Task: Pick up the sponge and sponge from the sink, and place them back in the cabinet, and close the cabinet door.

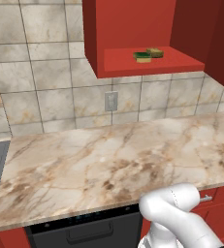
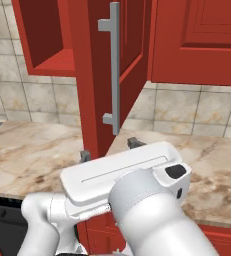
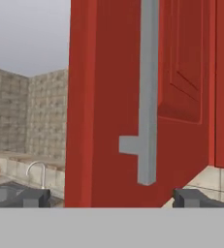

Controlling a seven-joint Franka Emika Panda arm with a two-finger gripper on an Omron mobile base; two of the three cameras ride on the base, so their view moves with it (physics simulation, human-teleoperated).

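two sponges (image 1: pixel 149 54) in cabinet (image 1: pixel 133 63), one door (image 2: pixel 99 75)

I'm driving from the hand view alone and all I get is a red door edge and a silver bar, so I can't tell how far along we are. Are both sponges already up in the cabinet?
Observer: Yes. In the left base view both sponges lie side by side on the shelf of the cabinet.
Operator: Is the door shut?
Observer: No. The right base view shows the cabinet door standing open, its edge facing the robot.
Operator: Where is my hand against it?
Observer: The hand sits just below the handle, fingers spread open either side of the door's lower edge.
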